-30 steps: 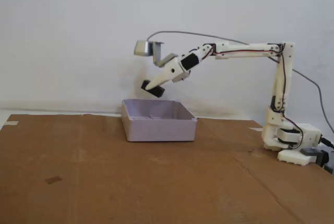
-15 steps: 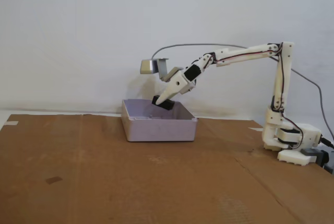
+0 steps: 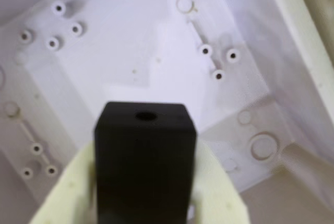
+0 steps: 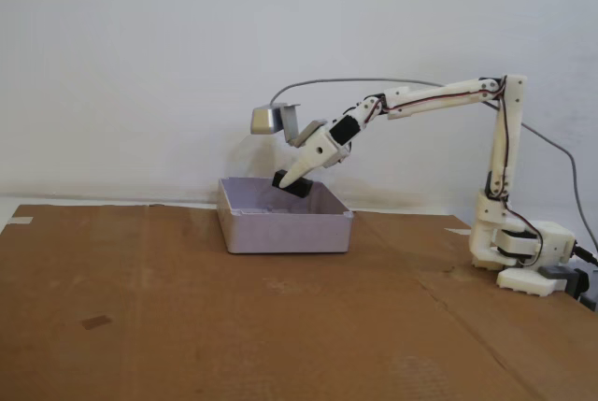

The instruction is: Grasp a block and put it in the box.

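Note:
My gripper [image 4: 289, 179] is shut on the black block [image 4: 292, 183], holding it just inside the top of the pale lilac box [image 4: 284, 229]. In the wrist view the block [image 3: 145, 156] fills the lower middle, clamped between my two cream fingers [image 3: 62, 192], with a small round hole in its top face. Under it lies the box floor [image 3: 130, 51], dotted with screw holes. The block hangs well above that floor, not touching it.
The box stands on brown cardboard [image 4: 234, 326] that covers the table. My arm's base [image 4: 523, 256] sits at the right, a grey cable trailing behind it. A small dark mark [image 4: 95, 322] lies on the cardboard at the left.
Over the last second my gripper came down and slightly right with the block, from above the box's back wall into its opening. Since half a second ago nothing has visibly moved.

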Robot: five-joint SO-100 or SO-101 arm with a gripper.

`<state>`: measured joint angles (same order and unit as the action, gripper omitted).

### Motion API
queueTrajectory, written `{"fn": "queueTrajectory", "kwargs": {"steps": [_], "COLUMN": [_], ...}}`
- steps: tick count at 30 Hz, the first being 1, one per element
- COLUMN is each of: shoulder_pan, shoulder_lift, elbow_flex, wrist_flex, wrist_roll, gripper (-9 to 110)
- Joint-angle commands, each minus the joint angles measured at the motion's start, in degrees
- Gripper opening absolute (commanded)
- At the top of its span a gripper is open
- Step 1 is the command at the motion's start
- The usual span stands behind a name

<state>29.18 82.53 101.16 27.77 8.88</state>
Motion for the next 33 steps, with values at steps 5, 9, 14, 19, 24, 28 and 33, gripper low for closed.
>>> {"fn": "queueTrajectory", "kwargs": {"steps": [5,9,14,19,24,28,33], "shoulder_pan": [0.0,0.3,0.1,-0.3,-0.4,-0.4,-0.4], "shoulder_lift": [1.8,0.3,-1.7,-2.1,-4.2,-5.2,-5.7], "elbow_flex": [-1.9,-1.7,-2.1,-1.6,-2.4,-2.1,-1.7], "wrist_flex": [-2.6,-5.2,-5.2,-5.2,-5.2,-6.3,-8.0], "wrist_roll": [-1.6,-1.6,-1.5,-1.4,-1.5,-1.6,-1.6], "gripper": [0,0,0,0,0,0,0]}}
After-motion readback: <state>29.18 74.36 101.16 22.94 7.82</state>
